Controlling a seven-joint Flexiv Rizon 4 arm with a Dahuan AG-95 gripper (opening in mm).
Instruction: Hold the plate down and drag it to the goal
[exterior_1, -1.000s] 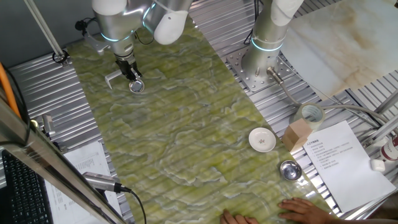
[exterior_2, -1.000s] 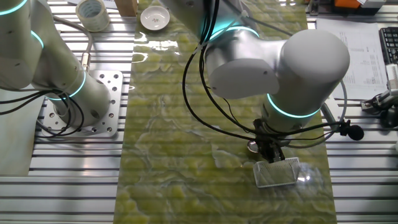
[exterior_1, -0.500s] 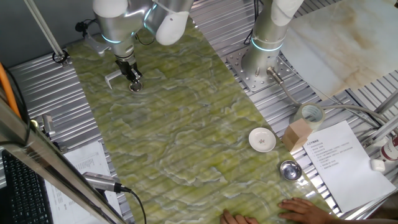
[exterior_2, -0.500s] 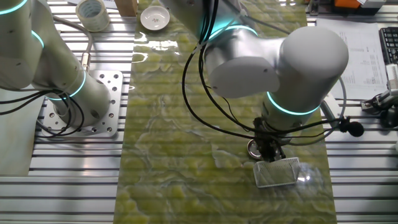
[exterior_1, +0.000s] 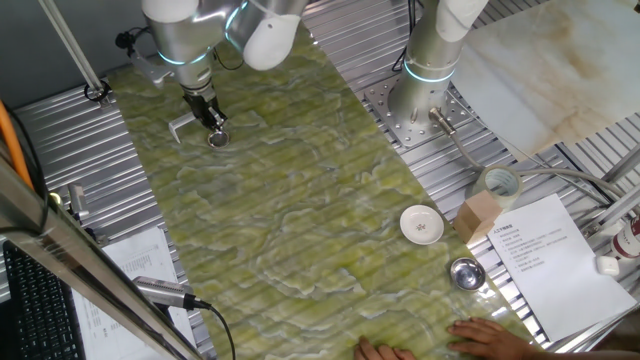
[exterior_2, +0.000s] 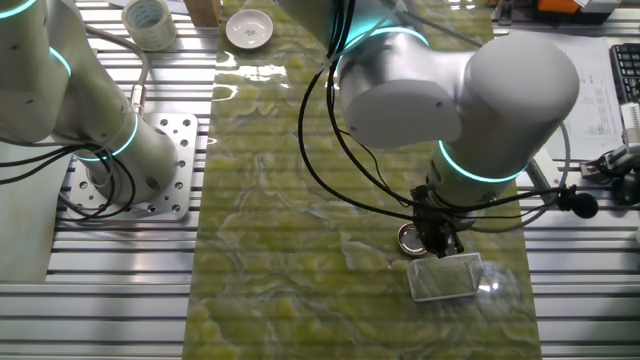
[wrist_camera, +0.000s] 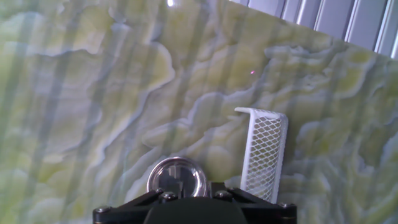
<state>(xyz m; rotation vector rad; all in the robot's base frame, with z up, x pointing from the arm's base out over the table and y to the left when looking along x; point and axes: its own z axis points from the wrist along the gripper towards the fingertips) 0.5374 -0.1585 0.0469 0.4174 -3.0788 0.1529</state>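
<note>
The tool (exterior_1: 213, 128) hovers by the plate (wrist_camera: 177, 178); whether its jaws are open or closed cannot be told. The goal (wrist_camera: 265, 152) lies just beside the plate at 2 o'clock in the hand view, on the surface (exterior_1: 300, 200).

Looked like a robotics lab. Bench (exterior_1: 60, 130) built of ribbed aluminium slats, overlaid with a green marbled mat (exterior_1: 300, 210). Second arm's base (exterior_1: 425, 75) bolted to a drilled metal plate (glowing cyan ring at its joint). Printed sheets (exterior_1: 540, 250), tape roll (exterior_1: 500, 185) and keyboard (exterior_1: 35, 300) scattered along the edges; cables (exterior_2: 350, 190) looped around the working arm (exterior_2: 470, 90).
</note>
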